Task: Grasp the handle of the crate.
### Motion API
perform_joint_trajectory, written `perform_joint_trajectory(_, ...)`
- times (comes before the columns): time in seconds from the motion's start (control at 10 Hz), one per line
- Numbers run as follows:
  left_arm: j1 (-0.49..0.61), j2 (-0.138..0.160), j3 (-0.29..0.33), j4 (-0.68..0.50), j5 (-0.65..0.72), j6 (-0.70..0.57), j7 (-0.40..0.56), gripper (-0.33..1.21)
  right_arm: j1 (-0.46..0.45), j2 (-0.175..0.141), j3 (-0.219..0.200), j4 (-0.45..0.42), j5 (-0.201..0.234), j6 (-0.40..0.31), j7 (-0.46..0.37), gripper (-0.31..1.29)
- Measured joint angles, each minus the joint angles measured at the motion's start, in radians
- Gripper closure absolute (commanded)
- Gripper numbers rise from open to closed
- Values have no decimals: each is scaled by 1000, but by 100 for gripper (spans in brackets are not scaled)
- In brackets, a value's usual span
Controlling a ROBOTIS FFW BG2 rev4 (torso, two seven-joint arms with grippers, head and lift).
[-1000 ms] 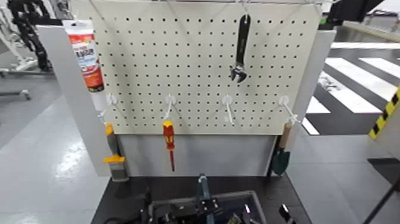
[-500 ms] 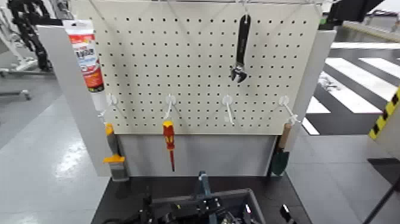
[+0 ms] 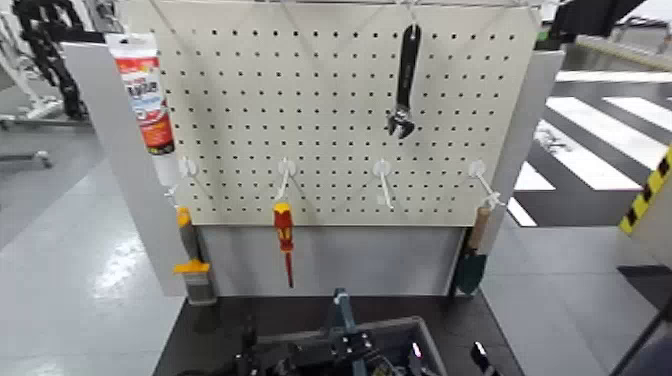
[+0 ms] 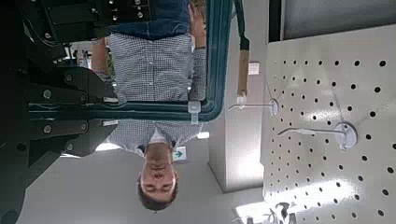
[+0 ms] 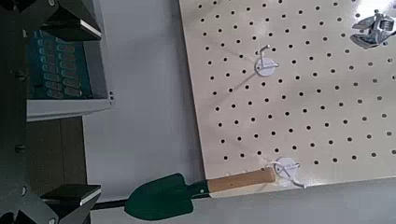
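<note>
The dark blue-grey crate [image 3: 400, 331] sits at the bottom edge of the head view, below the pegboard. Its handle [image 3: 341, 310], a narrow upright blue-grey bar, rises from the middle. In the left wrist view the handle's bar [image 4: 140, 108] runs between two dark fingers [image 4: 70, 86] that press on both sides of it, so my left gripper [image 4: 93, 109] is shut on the handle. My right gripper [image 3: 480, 357] is beside the crate's right end, apart from it. In the right wrist view, my right gripper [image 5: 89, 112] is open and empty.
A white pegboard [image 3: 330, 110] stands behind the crate with a black wrench [image 3: 404, 85], a red-and-yellow screwdriver [image 3: 285, 240], a green trowel [image 3: 472, 262], a sealant tube [image 3: 143, 100] and a yellow-handled tool [image 3: 190, 262]. A person in a checked shirt [image 4: 154, 70] shows in the left wrist view.
The crate's rim has shifted slightly upward in the head view. The pegboard and hanging tools have not moved.
</note>
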Motion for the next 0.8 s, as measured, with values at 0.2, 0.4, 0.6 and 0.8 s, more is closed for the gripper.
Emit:
perform_joint_trajectory(0.2,-2,2,-6,4,4,0,-1,118,-1,0,1,-1,4,3,-1,15)
perform_joint_trajectory(0.4,-5,2,-11,7,7,-1,-2,118,-2,-1,1,-1,5,7,-1,15)
perform_joint_trajectory(0.6,-6,2,-13,8,9,-2,-2,118,-3,-2,0,-5,13,15,-1,15)
perform_joint_trajectory(0.8,-7,2,-16,10,11,-2,-5,118,-3,-2,-1,-8,21,20,-1,15)
